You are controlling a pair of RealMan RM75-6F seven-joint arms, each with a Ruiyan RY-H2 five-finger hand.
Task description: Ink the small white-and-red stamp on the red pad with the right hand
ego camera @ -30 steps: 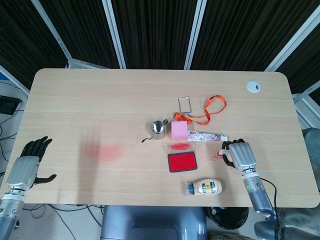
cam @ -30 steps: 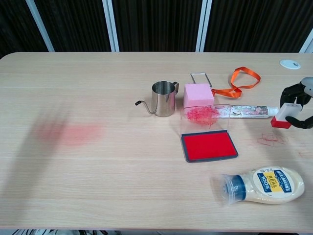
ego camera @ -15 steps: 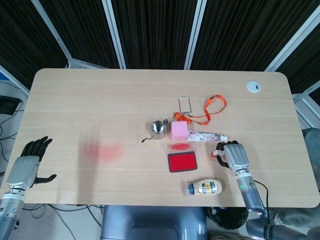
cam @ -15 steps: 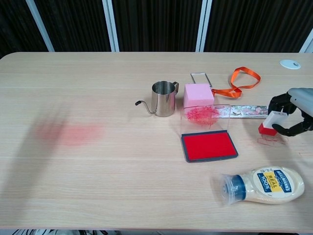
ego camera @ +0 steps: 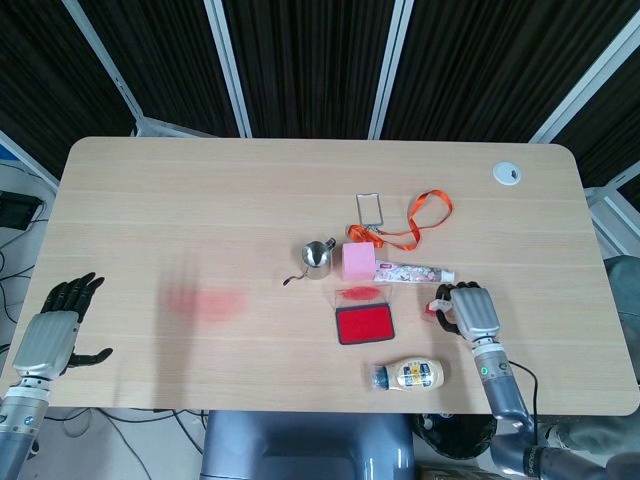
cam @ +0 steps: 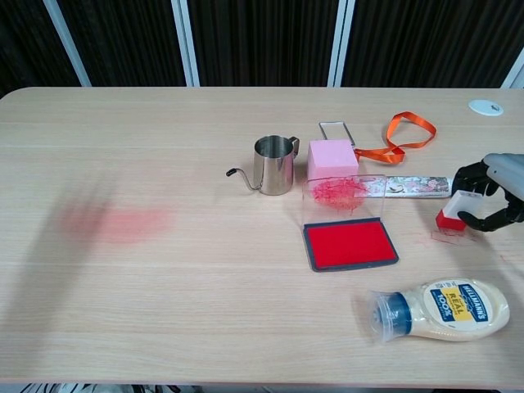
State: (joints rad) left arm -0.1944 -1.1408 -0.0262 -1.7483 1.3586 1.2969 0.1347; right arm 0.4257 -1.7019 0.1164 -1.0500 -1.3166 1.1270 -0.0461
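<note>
Far left, over the bench [ego camera: 150, 200] edge: left robot hand [ego camera: 55, 330] idle, fingers spread, holding nothing. Keep it parked.

Left-centre of bench: faint red smear [cam: 123, 223] on the wood. Not relevant to the step.

Centre: steel milk jug [cam: 274, 164], pink block [cam: 332, 158], and the red pad [cam: 350, 244] with its clear lid [cam: 344, 196] standing up at the far edge, smeared red. An orange lanyard [cam: 401, 135] and a printed tube [cam: 413, 186] lie behind. A mayonnaise bottle [cam: 446, 305] lies on its side, near the front edge, right of the pad.

Right: right robot hand [cam: 491, 196] grasping the small white-and-red stamp [cam: 454, 210], red face down, over faint red marks on the bench. Stamp sits well right of the pad, apart from it.

Judged next move: lower the stamp and press it on the bench over the red marks; then, to ink it, carry it left, raised clear of the bench, approaching the pad from the near or right side so the upright lid is not clipped. Keep the red face level; come down square near the pad's middle, press lightly, lift straight. A tilted touch would likely ink one edge only. Watch the fingers against the pad rim and the tube.
</note>
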